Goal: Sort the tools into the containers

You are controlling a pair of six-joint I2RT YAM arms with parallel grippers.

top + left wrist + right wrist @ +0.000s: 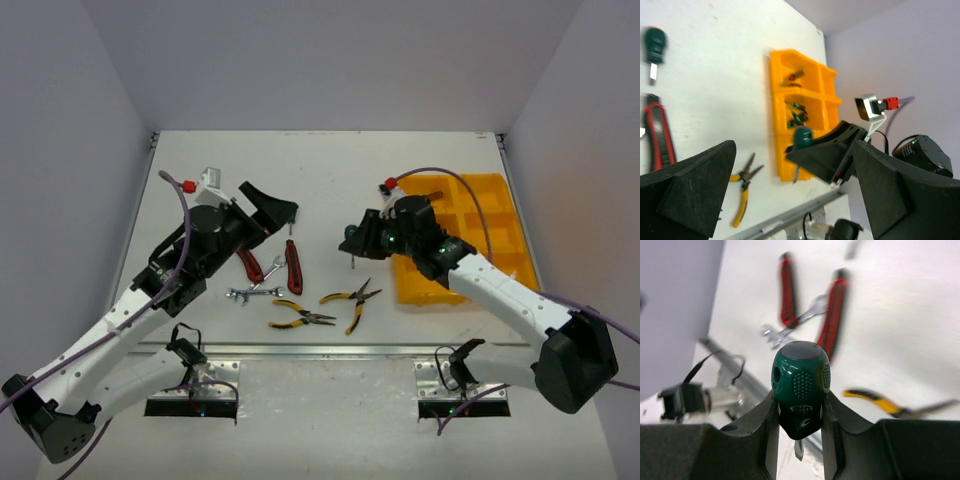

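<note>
Top external, tray (425, 293): yellow, six compartments, just beside the right fingers on their outer side. The left wrist view shows green-handled tools already in one compartment and a red-tipped one in another.
Left gripper (272, 210): fingers (690, 192) wide apart with nothing between them, raised over the table.
Right gripper (800, 412): fingers clamped on the screwdriver, off the table beside the middle of the tray's left side.
Red tools (293, 266): two long red handles flat on the table, just on the near side of the left fingers.
Pliers (300, 318): two yellow-handled pairs between the two grippers, nearer the bases than either set of fingers.
Wrenches (255, 292): small and silver, touching the red handles.
Screwdriver (801, 375): a stubby green one, upright between the right fingers, with its short blade hanging below them.
Handling: it is probably light and rigid, with a hard handle and dimpled patches that should resist slipping. The waist under the bulging cap looks like the right place to grip, since the cap cannot slide down through the pads.
</note>
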